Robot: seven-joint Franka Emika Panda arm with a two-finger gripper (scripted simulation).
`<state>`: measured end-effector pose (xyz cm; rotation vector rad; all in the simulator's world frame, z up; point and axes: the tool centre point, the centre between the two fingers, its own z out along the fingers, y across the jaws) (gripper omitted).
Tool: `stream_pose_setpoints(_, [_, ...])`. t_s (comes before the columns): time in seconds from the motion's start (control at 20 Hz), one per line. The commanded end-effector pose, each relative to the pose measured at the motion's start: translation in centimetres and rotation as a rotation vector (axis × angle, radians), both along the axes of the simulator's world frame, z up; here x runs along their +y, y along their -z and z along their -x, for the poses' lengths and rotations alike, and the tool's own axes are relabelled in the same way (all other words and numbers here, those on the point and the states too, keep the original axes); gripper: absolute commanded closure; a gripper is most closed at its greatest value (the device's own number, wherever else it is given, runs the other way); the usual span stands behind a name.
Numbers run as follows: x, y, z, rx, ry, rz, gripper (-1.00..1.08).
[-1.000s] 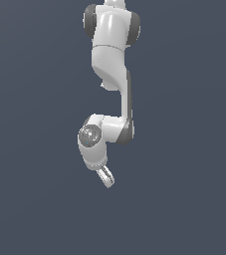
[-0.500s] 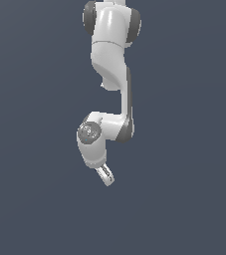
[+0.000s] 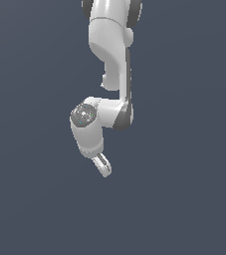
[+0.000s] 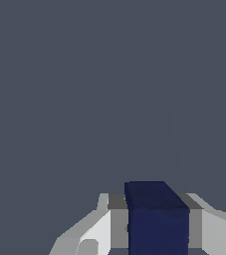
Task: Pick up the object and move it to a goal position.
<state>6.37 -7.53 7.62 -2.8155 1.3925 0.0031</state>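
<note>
The wrist view shows the dark navy-blue cube (image 4: 157, 219) held between my two white and grey fingers (image 4: 114, 224), one on each side of it. My gripper (image 3: 103, 166) is shut on the cube. In the exterior view the gripper hangs below the bent white arm, tilted toward the exterior view's right, near the middle of the picture. The cube itself is too small and too hidden by the fingers to make out in the exterior view.
Only a plain dark grey-blue surface (image 3: 184, 199) fills the rest of both views. No other objects or edges show.
The arm's wrist and gripper have shifted slightly toward the exterior view's left and a little higher. The gripper's hold looks unchanged.
</note>
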Motion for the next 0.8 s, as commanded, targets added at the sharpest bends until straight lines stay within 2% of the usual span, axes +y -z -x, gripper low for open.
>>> stream_pose_setpoints(0.0, [-0.4,-2.2,0.7,-0.001,0.000,-0.001,1.08])
stream_pose_setpoints(0.75, [-3.2,-18.8,5.7,-0.001,0.002,-0.001,1.08])
